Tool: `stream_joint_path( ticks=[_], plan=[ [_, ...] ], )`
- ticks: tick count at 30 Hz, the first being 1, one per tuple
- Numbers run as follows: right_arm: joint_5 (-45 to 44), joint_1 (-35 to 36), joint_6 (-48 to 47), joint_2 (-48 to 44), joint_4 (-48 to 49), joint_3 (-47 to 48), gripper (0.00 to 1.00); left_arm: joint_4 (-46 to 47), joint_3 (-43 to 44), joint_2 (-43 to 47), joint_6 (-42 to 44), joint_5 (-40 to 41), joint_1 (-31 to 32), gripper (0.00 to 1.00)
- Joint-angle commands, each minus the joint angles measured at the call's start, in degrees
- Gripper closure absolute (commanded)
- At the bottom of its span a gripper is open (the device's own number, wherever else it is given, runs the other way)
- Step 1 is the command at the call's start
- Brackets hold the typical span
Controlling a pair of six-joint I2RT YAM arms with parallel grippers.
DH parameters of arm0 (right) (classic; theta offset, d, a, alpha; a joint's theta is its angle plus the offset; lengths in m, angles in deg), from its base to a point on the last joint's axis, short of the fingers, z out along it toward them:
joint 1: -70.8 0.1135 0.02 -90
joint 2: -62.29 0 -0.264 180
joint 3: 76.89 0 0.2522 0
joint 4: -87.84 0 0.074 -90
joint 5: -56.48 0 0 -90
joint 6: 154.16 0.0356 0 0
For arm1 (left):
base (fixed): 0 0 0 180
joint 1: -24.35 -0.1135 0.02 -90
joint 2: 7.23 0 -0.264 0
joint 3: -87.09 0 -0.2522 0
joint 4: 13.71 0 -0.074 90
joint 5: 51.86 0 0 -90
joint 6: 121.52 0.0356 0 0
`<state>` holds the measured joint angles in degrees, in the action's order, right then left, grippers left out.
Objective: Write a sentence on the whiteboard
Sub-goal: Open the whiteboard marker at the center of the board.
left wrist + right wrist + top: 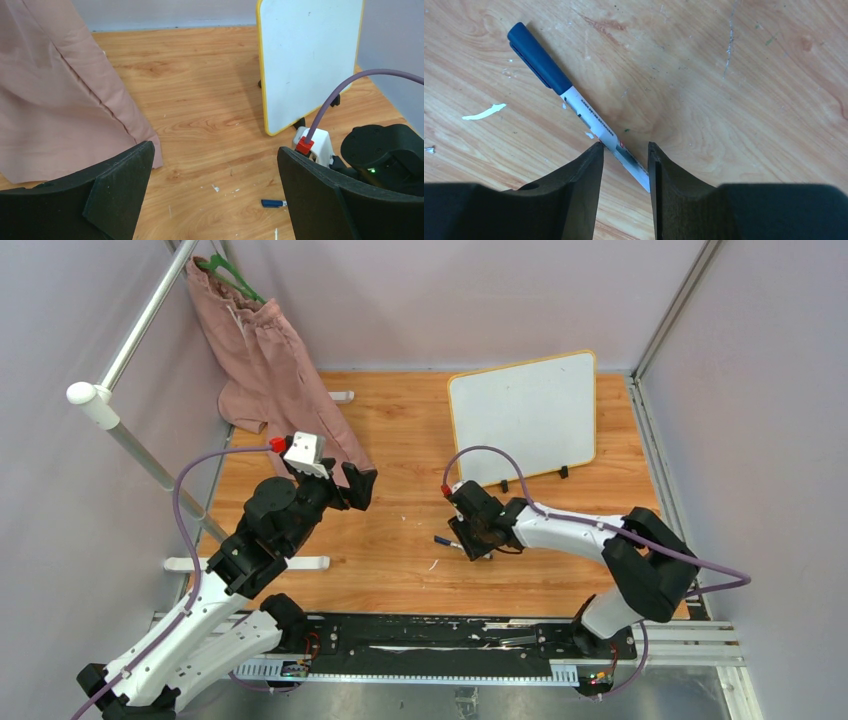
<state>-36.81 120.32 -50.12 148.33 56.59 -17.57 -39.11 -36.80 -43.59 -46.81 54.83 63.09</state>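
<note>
The whiteboard (522,418) (310,60) stands tilted on two black feet at the back right of the wooden table, and no sentence shows on its white face. A marker (447,539) (273,203) (574,97) with a blue cap and white barrel lies flat on the wood. My right gripper (470,545) (624,146) is down over it, open, its jaws narrowed with the barrel's rear end lying slantwise between them. The left fingertip (594,155) touches the barrel. My left gripper (355,485) (215,150) hovers wide open and empty over the table's left middle.
A pink garment (270,360) (60,90) hangs from a green hanger at the back left, its hem near my left gripper. A white rack pole (95,400) slants along the left side. Grey walls close in the table. Small white scraps (484,112) lie near the marker.
</note>
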Motion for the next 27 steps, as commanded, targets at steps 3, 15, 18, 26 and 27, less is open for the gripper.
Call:
stream_joint_path(
  ticks=[3, 15, 18, 26, 27],
  plan=[
    [-2.14, 0.97, -3.38, 3.95, -4.59, 3.68, 0.57, 1.81, -0.42, 0.74, -0.40, -0.52, -0.25, 0.01],
    [0.00, 1.83, -2.70, 6.15, -3.45, 3.31, 0.95, 2.14, -0.73, 0.91, -0.26, -0.43, -0.25, 0.01],
    [-0.28, 1.81, -1.07, 4.48, -2.54, 2.31, 1.00, 2.38, -0.99, 0.81, -0.33, -0.51, -0.24, 0.02],
    [-3.59, 1.51, 5.39, -3.15, 0.80, -2.01, 1.00, 3.11, -1.63, 0.27, -0.79, -0.58, -0.24, 0.02],
    [-4.10, 1.39, 5.78, -3.79, 1.07, -2.43, 1.00, 3.11, -1.65, 0.20, -0.84, -0.60, -0.26, 0.02]
  ],
)
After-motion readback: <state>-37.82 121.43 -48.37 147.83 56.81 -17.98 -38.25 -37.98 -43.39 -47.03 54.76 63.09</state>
